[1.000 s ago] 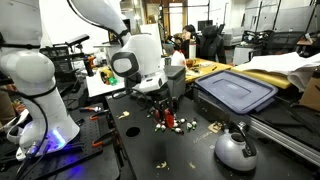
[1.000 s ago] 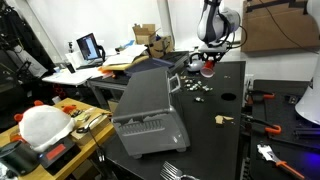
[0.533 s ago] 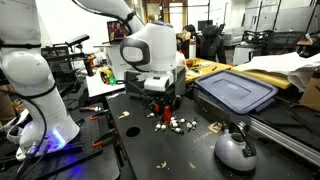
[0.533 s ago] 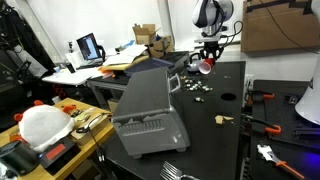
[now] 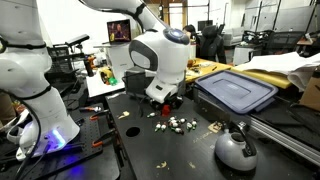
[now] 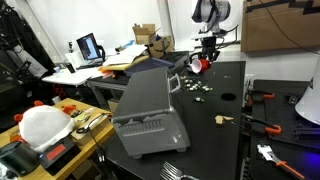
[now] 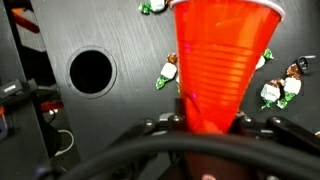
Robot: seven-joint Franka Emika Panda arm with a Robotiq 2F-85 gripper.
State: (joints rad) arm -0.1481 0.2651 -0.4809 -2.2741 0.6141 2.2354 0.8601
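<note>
Tight on a red cup (image 7: 220,60), the gripper (image 7: 208,122) sits at the bottom middle of the wrist view. Its fingers (image 7: 180,118) press the thin end of the cup from both sides. The cup's wide rim is at the top of the frame.

In both exterior views the gripper (image 5: 163,98) (image 6: 203,58) hangs from the big white arm, and in one of them only a bit of the red cup (image 5: 157,104) (image 6: 198,64) peeks out under it. The cup looks lifted a little above the dark counter (image 5: 140,140).

Small wrapped candies (image 7: 168,72) lie on the counter on both sides of the cup in the wrist view. In an exterior view the candies (image 5: 178,124) sit in a little bunch just below the gripper in the frame. A round hole (image 7: 92,70) in the counter is at the left of the wrist view, near the cup.

Farther out, a blue-grey lid (image 5: 238,90) is at the right and a shiny round kettle (image 5: 235,150) is at the lower right. In an exterior view a grey box (image 6: 145,105) fills the middle.
</note>
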